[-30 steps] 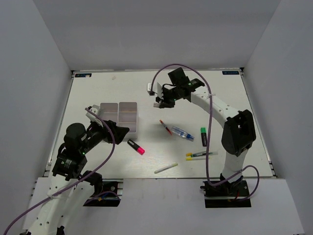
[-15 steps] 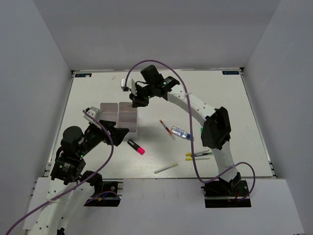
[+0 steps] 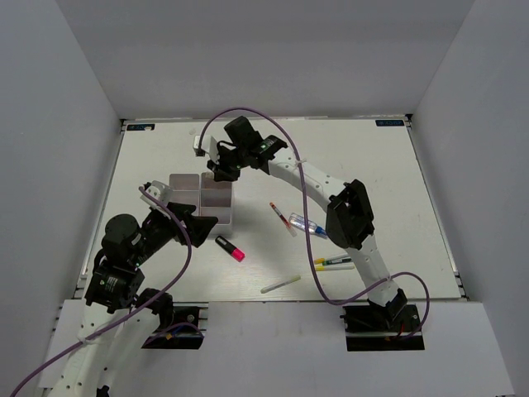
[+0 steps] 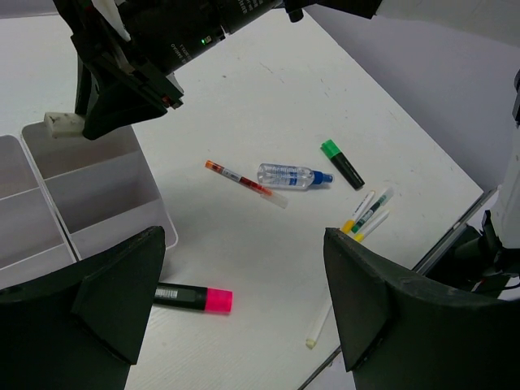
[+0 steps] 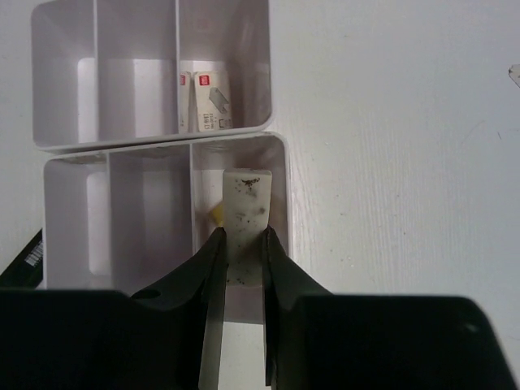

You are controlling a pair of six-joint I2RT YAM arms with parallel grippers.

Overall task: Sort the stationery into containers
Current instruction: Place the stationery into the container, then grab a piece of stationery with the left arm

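Note:
My right gripper (image 5: 241,236) is shut on a speckled white eraser (image 5: 244,215) and holds it over the right-hand compartment of the nearer white bin (image 5: 281,175); something yellow lies in that compartment. The farther bin (image 5: 266,73) holds two red-labelled erasers (image 5: 203,101). From above, this gripper (image 3: 216,169) is at the bins' (image 3: 183,184) far edge. My left gripper (image 4: 244,276) is open and empty above the table, just near of the bins. On the table lie a pink-tipped highlighter (image 4: 195,297), red pen (image 4: 244,180), clear-blue tube (image 4: 292,175), green-tipped highlighter (image 4: 341,162), yellow-capped markers (image 4: 366,213) and white stick (image 4: 318,325).
The right arm (image 3: 314,182) stretches diagonally across the table's middle, above the pen (image 3: 280,215) and tube (image 3: 307,224). The table's front edge (image 3: 273,299) runs close to the white stick (image 3: 281,284) and markers (image 3: 335,263). Grey walls enclose the table on three sides.
My right arm has swung left from the middle of the table to over the bins, carrying the eraser. My left arm has hardly moved.

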